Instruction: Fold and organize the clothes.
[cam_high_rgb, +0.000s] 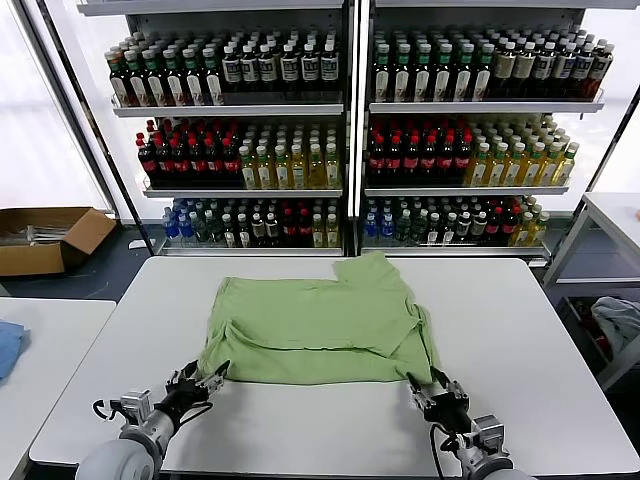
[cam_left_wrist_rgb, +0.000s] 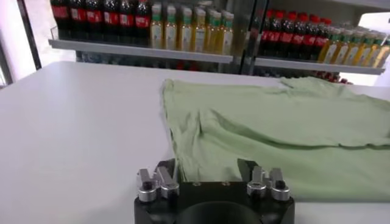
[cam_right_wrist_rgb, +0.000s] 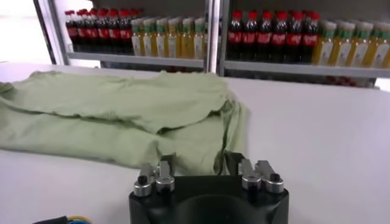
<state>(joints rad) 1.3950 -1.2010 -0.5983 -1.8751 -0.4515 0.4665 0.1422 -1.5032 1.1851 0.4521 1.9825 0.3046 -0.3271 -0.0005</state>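
Fingertips of both tools, left (cam_left_wrist_rgb: 210, 173) and right (cam_right_wrist_rgb: 200, 163), lost against the shirt (cam_high_rgb: 322, 325) hem.
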